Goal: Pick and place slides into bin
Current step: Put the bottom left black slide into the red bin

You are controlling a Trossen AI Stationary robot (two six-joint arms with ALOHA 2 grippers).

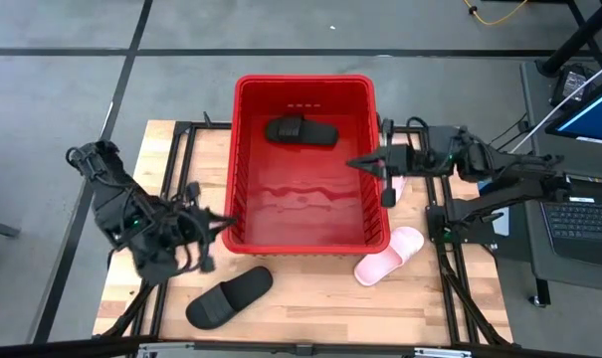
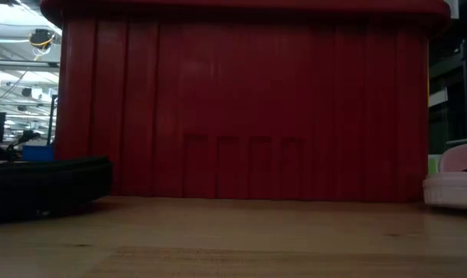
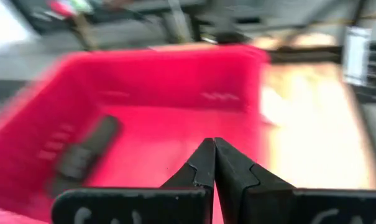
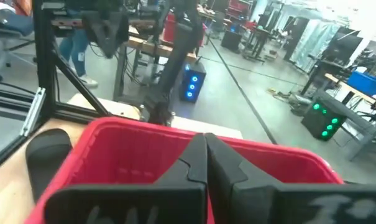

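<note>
Both grippers are closed and empty: the right gripper [image 1: 358, 162] hangs above the red bin [image 1: 243, 149], the left gripper [image 1: 225, 225] at its near-left corner. One black slide [image 1: 301, 131] lies inside the bin, while another black slide [image 1: 229, 297] and two pink slides [image 1: 389, 255] wait on the table [image 1: 310, 298] beside it, probably next to pick

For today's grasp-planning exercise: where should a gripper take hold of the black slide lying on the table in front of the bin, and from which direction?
Grip the wide strap of the black slide, coming from above. It lies flat on the table, sole down, so the strap arches up as its one raised part and the fingers can probably close across it. The left gripper is nearest.
</note>
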